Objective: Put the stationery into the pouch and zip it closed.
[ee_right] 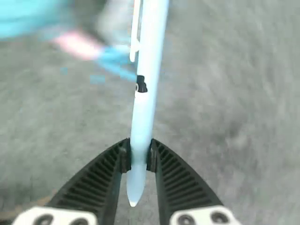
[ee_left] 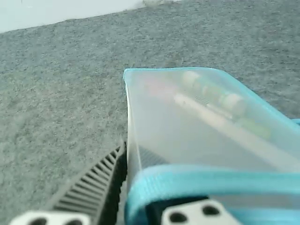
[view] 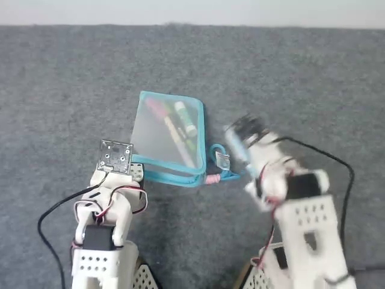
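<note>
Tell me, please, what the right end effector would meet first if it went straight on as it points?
Most likely the blue strap and pink tab by the pouch, just ahead of its gripped pen; depth is unclear, so it might slip past them.

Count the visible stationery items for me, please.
4: red marker, green marker, yellow pencil inside the translucent blue-edged pouch; pale blue pen in the right gripper. More may be hidden.

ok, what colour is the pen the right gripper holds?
Pale blue pen, clearest in the right wrist view.
</note>
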